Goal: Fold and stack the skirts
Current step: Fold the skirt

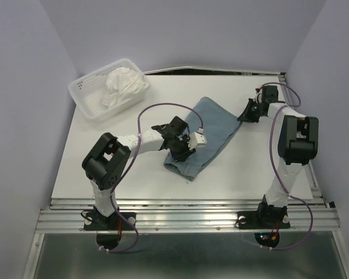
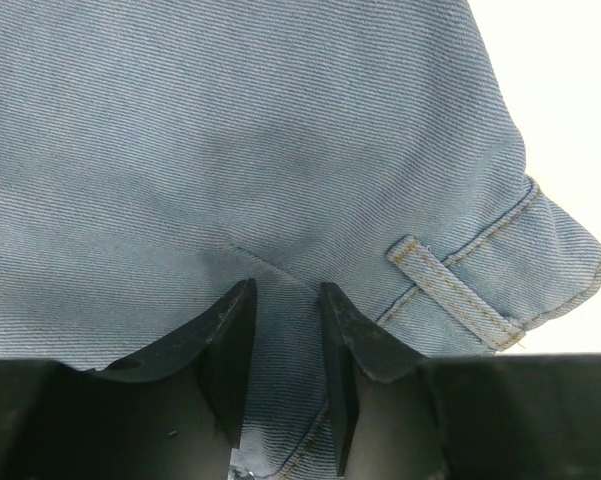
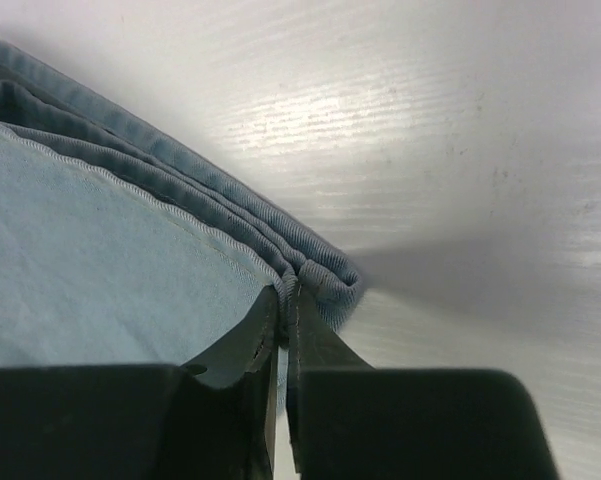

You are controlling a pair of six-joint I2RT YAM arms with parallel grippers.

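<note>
The blue-grey skirt (image 1: 218,125) lies folded in a diagonal strip mid-table. My left gripper (image 1: 184,150) presses on its near-left end. In the left wrist view the left gripper (image 2: 285,290) has its jaws part open over a puckered ridge of the blue skirt (image 2: 230,130), beside a belt loop (image 2: 450,290). My right gripper (image 1: 242,118) is at the skirt's far right corner. There the right gripper (image 3: 288,292) is shut on the layered hem of the blue skirt (image 3: 100,260). The white skirt (image 1: 125,84) sits crumpled in the basket.
The white mesh basket (image 1: 82,103) stands at the back left corner of the white table (image 1: 104,168). Lilac walls close in the left, right and back. A metal rail runs along the near edge by the arm bases.
</note>
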